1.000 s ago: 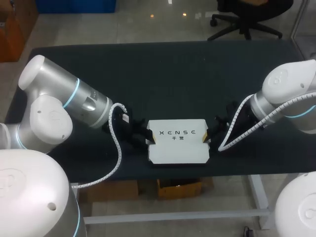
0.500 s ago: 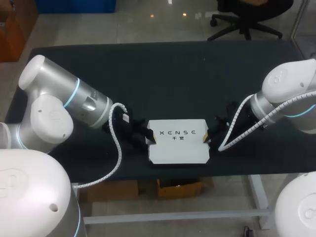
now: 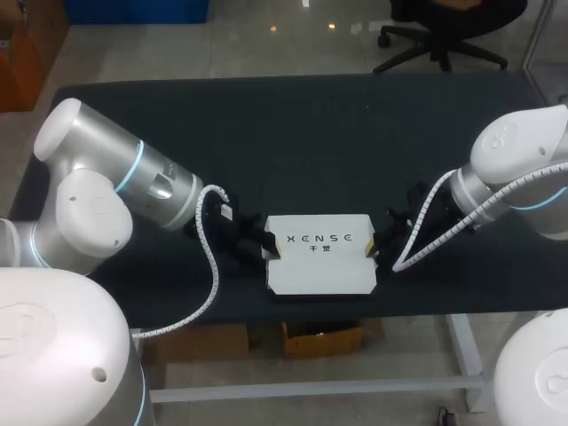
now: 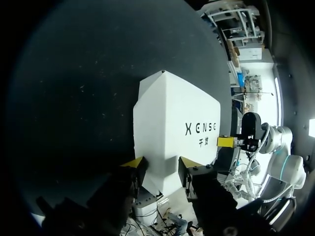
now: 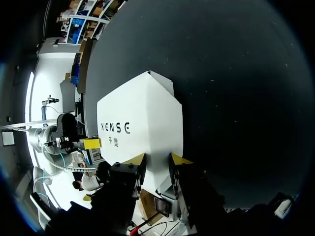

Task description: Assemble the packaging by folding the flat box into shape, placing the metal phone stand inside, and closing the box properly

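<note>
The white box [image 3: 319,253] lies on the dark table [image 3: 293,133]. One narrow end sits between the left gripper [image 4: 161,164] fingers and the other between those of the right gripper [image 5: 156,160]. Both jaws stand partly open, clamped on those ends. The box's underside and contents are hidden.

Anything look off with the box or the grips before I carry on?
Nothing stands out. The white box lies flat and square on the table, the left gripper and right gripper pinching its ends evenly.
</note>
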